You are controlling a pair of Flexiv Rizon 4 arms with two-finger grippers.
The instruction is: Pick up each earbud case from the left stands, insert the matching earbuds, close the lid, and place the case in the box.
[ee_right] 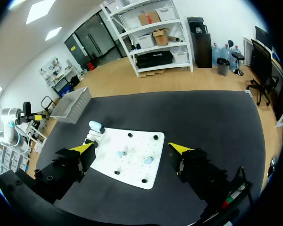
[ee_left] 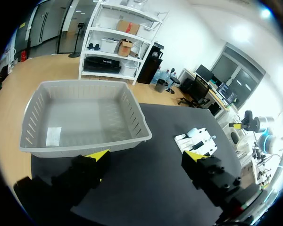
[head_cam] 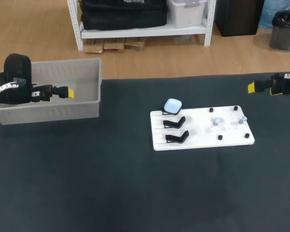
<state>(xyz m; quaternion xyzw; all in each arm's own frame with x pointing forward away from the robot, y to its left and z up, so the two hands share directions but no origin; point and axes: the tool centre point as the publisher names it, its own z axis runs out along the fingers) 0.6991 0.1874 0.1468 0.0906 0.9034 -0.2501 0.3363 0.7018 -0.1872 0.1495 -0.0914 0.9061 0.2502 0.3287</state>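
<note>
**Pre-grasp: first case pick is pending**

Both arms are sitting along the counter (head_cam: pixel 111 183)'s far edge. The left tool (ee_left: pixel 145 155) is hanging spread and empty over the box (head_cam: pixel 87 104) at the far-left corner. The right tool (ee_right: pixel 132 148) is spread and empty too, near the far-right corner. The one earbud case (head_cam: pixel 173 106) is resting on the stand at the white board (head_cam: pixel 203 137)'s far-left corner, and two black stands (head_cam: pixel 176 137) just nearer are standing empty. My read: a tool is needing to come down around the case next. The pale specks mid-board are probably earbuds (head_cam: pixel 216 121), too small to confirm. Lid state is unreadable.
</note>
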